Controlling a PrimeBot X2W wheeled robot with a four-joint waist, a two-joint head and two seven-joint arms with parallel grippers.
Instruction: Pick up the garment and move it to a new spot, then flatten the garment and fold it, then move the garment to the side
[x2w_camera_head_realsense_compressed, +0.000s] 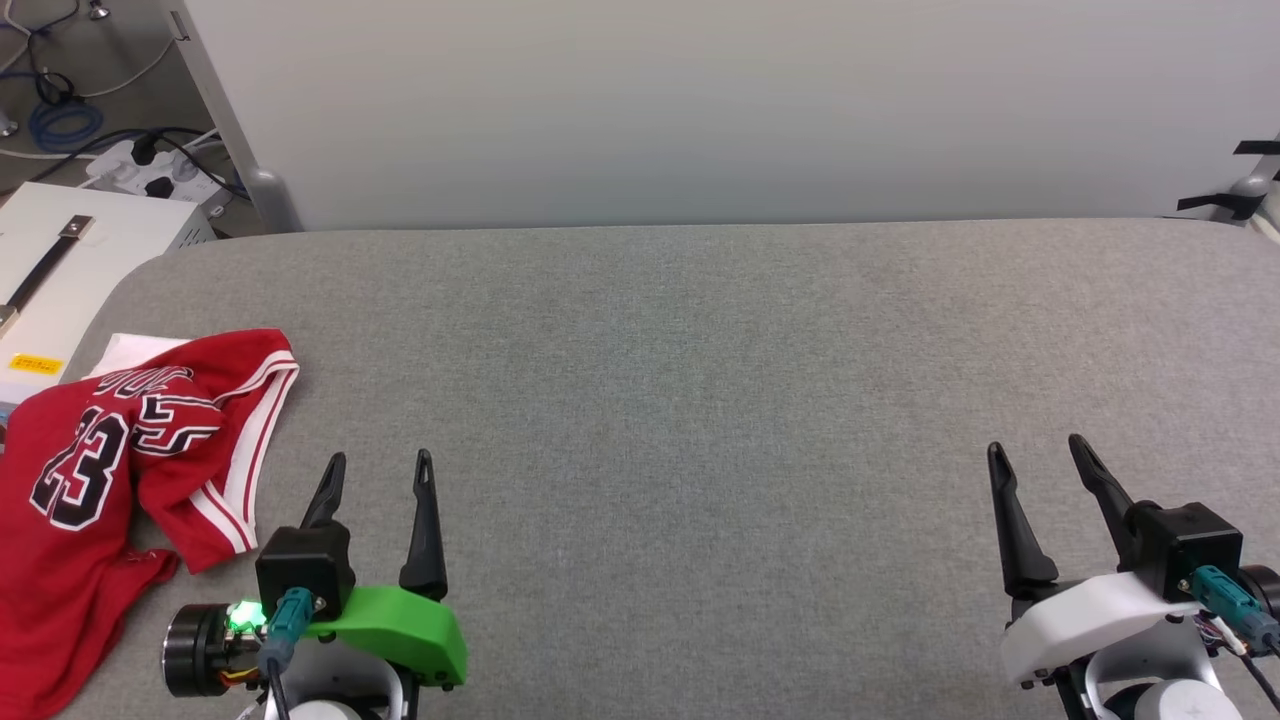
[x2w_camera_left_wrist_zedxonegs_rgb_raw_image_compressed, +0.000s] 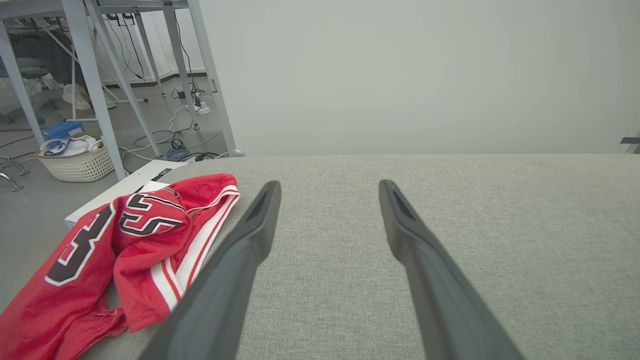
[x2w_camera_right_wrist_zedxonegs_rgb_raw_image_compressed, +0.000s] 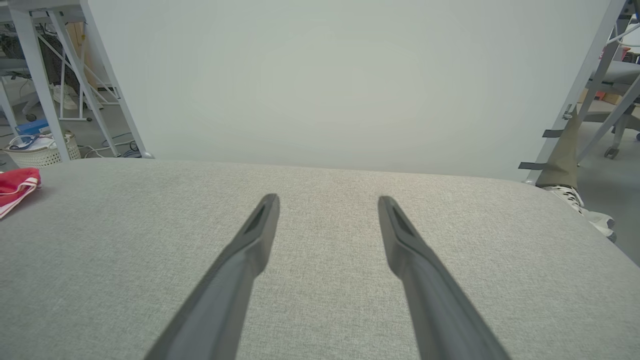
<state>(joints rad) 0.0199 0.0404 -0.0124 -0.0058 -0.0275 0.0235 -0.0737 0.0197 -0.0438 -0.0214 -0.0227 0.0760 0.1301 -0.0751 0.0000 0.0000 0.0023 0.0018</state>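
**Work surface** (x2w_camera_head_realsense_compressed: 700, 400): a wide padded top covered in grey woven fabric, fine-grained and matte, with rounded far corners and a soft rolled far edge. Nearly all of it lies bare, from the middle across to the right edge. A plain pale panel (x2w_camera_head_realsense_compressed: 700, 100) stands upright along the far edge.

**The garment** (x2w_camera_head_realsense_compressed: 110, 470): a red jersey knit, crumpled and partly doubled over itself, at the near left of the surface. Its left part reaches past the left edge. The black, white-outlined "23" and lettering face up. A white band with red stripes curves along its right side.

**Left gripper** (x2w_camera_head_realsense_compressed: 381, 457): green bracket and two long, dark, tapering fingers, spread wide with nothing between them. It hovers just right of the garment's striped band, fingers pointing toward the far edge.

**Right gripper** (x2w_camera_head_realsense_compressed: 1036, 444): white bracket and the same dark fingers, likewise spread and holding nothing. It is over bare fabric near the right edge, well apart from the garment.

**Surroundings, left:** a white box (x2w_camera_head_realsense_compressed: 80, 250) with a dark strap and a yellow label sits just beyond the left corner. Behind it are a power strip (x2w_camera_head_realsense_compressed: 150, 170) and loose cables on the floor, and farther off grey metal frame legs and a white woven basket (x2w_camera_left_wrist_zedxonegs_rgb_raw_image_compressed: 80, 162).

**Surroundings, right:** slanted grey frame legs, and a person's foot (x2w_camera_right_wrist_zedxonegs_rgb_raw_image_compressed: 582, 207) in a pale shoe beside the far right corner.
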